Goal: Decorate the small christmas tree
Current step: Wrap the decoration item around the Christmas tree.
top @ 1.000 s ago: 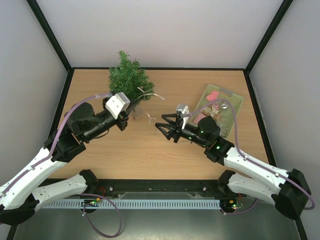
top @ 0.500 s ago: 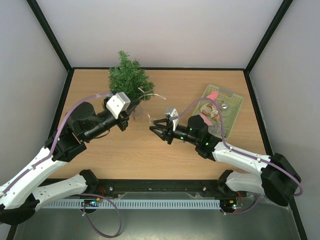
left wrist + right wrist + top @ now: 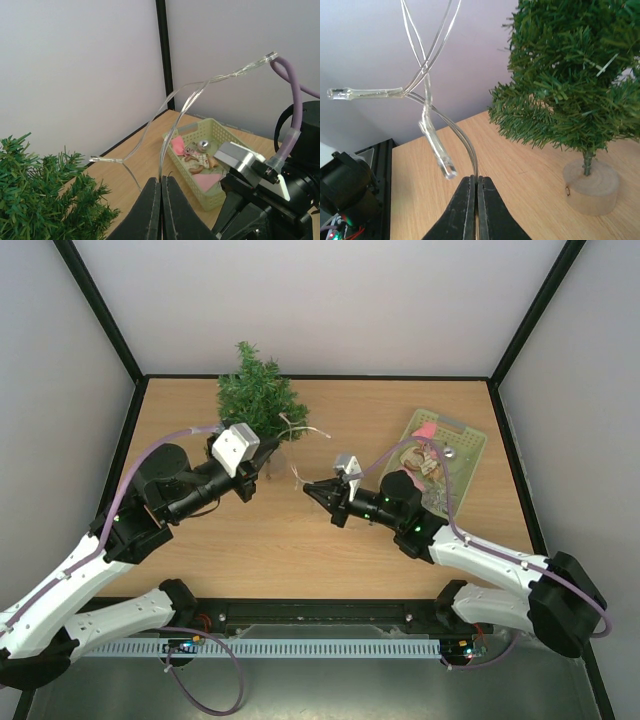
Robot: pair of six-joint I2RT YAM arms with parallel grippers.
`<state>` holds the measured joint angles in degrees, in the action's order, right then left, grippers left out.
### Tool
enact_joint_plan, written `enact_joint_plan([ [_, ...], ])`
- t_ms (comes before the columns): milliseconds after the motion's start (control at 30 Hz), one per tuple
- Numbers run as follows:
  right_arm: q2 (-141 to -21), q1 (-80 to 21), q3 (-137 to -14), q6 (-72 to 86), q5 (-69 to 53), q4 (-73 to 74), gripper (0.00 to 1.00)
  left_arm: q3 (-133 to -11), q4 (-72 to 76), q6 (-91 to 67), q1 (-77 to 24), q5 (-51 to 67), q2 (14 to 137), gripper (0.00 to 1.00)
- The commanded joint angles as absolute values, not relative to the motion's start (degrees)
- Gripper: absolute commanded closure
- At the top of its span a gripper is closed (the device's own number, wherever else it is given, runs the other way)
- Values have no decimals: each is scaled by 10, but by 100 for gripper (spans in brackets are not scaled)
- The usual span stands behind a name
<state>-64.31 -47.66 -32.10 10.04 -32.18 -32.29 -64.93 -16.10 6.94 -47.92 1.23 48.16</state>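
Note:
The small christmas tree (image 3: pixel 258 395) stands at the back left of the table on a round wooden base (image 3: pixel 591 186); its green branches (image 3: pixel 570 75) fill the upper right of the right wrist view. A clear light string (image 3: pixel 303 430) with small clear bulbs trails from the tree's right side. My left gripper (image 3: pixel 266 455) sits just right of the tree, shut on the light string (image 3: pixel 175 107), which rises from between its closed fingertips (image 3: pixel 161 181). My right gripper (image 3: pixel 308 488) points left at mid-table, shut on another stretch of the light string (image 3: pixel 427 75), pinched at its tips (image 3: pixel 475 178).
A pale green basket (image 3: pixel 472 443) at the right holds a pink piece, a silver bell and a few other ornaments; it also shows in the left wrist view as the basket (image 3: pixel 223 131) behind the right arm. Walls enclose the table on three sides.
My right gripper has moved left toward the hanging light string and its jaws have gone from open to shut on it. The left gripper has stayed in place, shut.

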Motion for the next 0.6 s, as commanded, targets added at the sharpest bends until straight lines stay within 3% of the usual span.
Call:
enact_joint_plan([
  [0,-614,-478,-318,88,-310,-353,98,-651,-146,56,-476,11,475,98],
  [100,-616,-478,-316,87,-317,-352,98,-651,-139,47,-477,20,473,98],
  [233,-629,-478,-317,93,-324,-353,78,-650,-128,38,-477,28,471,98],
  [567,-639,-478,-315,96,-342,-358,71,-654,-113,26,-477,35,472,98],
])
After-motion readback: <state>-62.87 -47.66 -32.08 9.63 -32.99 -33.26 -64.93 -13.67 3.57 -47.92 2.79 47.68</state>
